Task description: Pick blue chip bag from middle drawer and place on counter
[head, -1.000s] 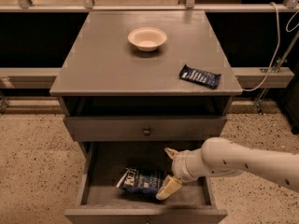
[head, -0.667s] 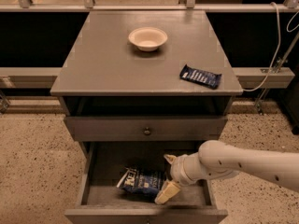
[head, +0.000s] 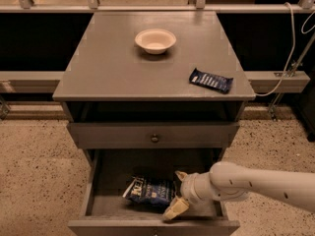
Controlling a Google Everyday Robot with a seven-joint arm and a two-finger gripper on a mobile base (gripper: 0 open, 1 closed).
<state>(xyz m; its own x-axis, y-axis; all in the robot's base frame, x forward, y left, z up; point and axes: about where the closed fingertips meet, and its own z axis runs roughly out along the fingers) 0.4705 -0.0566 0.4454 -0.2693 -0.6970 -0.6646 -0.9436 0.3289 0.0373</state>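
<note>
A speckled tan floor (head: 34, 171) fills the left side, and a grey drawer cabinet stands in the middle of your view, seen from above and in front. Its flat grey counter (head: 98, 73) is bare along its left half.

Below it, the middle drawer (head: 92, 195) is pulled out toward you, a deep grey tray open at the top. The blue chip bag (head: 147, 191) lies on the drawer floor, a little left of the drawer's centre and toward the front. It lies flat and crinkled, with white lettering showing at its left end.

Near the back centre of the counter sits a small cream bowl (head: 155, 41), upright. Under the counter's edge, a closed drawer front (head: 108, 135) carries a small round knob (head: 154, 138) at its middle.

Just right of the bag, your gripper (head: 173, 194) is down inside the middle drawer. Its two tan fingers (head: 176, 208) are spread wide apart, one toward the back of the drawer and one toward the front. The right end of the bag lies at the gap between them, and they are not closed on it. You cannot tell whether either finger touches the bag.

On the counter's right front part lies a flat dark-blue bar wrapper (head: 210, 80), well apart from the bowl. Your white arm (head: 256, 183) reaches in from the right edge. A pale cable (head: 291, 38) hangs at the far right.
</note>
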